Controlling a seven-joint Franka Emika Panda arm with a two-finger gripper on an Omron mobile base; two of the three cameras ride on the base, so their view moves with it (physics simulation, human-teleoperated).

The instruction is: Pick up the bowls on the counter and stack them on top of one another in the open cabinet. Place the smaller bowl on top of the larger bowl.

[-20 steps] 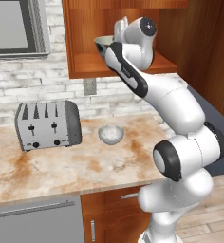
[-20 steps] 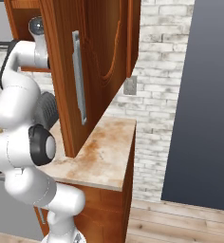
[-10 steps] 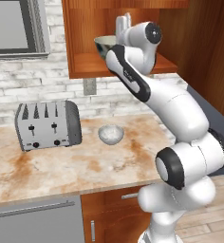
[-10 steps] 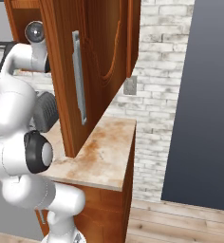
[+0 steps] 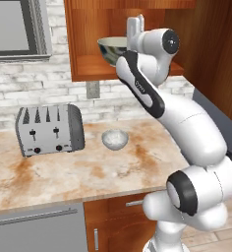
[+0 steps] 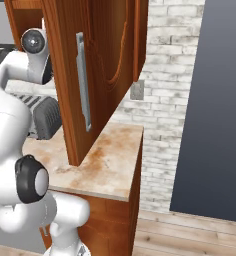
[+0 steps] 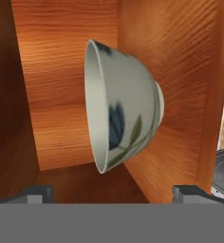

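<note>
Reddish-brown glossy wooden open wall cabinet (image 5: 88, 64) now holds the wide cream ceramic bowl with dark blue-green blotches (image 7: 121, 118); we see it sitting on the shelf, foot down, so we count half the job done. Two-finger dark-tipped gripper (image 7: 113, 192) is spread wide, grasping nothing, with the bowl clear of both fingertips. Small plain whitish-grey round bowl (image 5: 114, 139) sits on the beige marble-look counter with rust veining (image 5: 64, 172), near the grey metal toaster (image 5: 49, 129). We judge what's left: fetch it and nest it inside the big one.
</note>
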